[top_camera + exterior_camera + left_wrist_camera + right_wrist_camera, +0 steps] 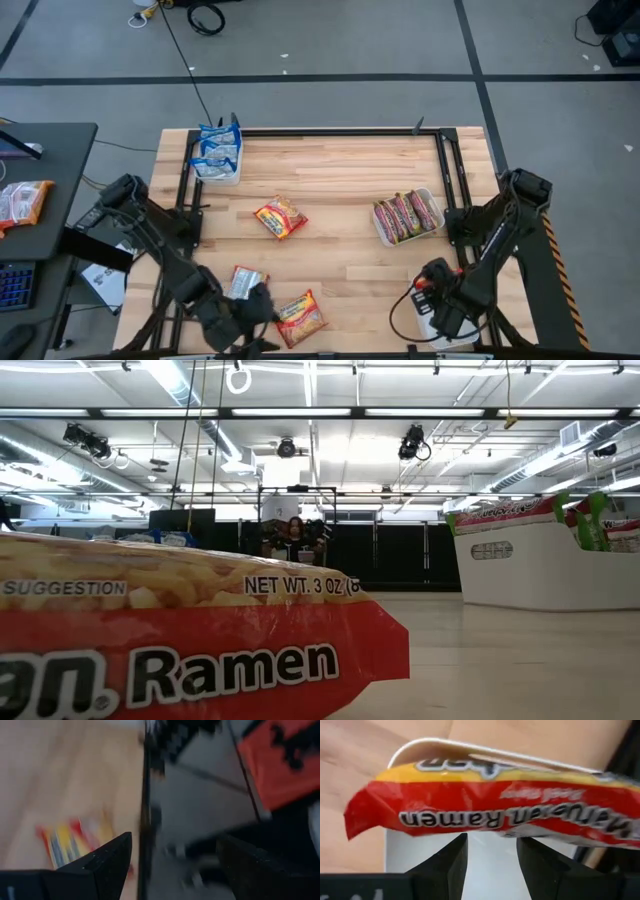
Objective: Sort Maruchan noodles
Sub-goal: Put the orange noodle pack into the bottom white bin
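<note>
The left tool [255, 305] hangs well above the near edge of the pale, plank-grained wooden bench [340, 170]. Its two dark, flat-faced fingers stand wide apart with nothing between them. Just beside it on its outer side lies a pinkish-silver packet [245, 282], crinkled and glossy. On its inner side lies a square red-and-yellow packet [300, 318]. The left wrist view, heavily smeared, gives a streak of yellow and red film [65, 842] beside the left tool [175, 840], plus the bench's black edge rail, grey floor and a large orange packet.

The right tool [428, 295] is at the near right corner. From above it is a dark mass and what lies under it is hidden. Its wrist view fills that in: a red ramen packet [485, 805] with a yellow upper band sags in a shallow arc right at the tips of the right tool [492, 837], over a smooth white tray with a rounded corner [410, 855]. Whether the tool is clamped on that packet or not, I cannot tell.

Well ahead of the right tool, a second white tray [432, 205] holds red packets stood on edge. Far ahead of the left tool, blue-white packets [218, 152] fill another. One loose red packet [280, 217] lies between the tools, farther up the bench.

The low view shows print: a red packet [180, 650] looms close, lettered "Ramen", with the white tray's smooth wall [540, 570] behind.
</note>
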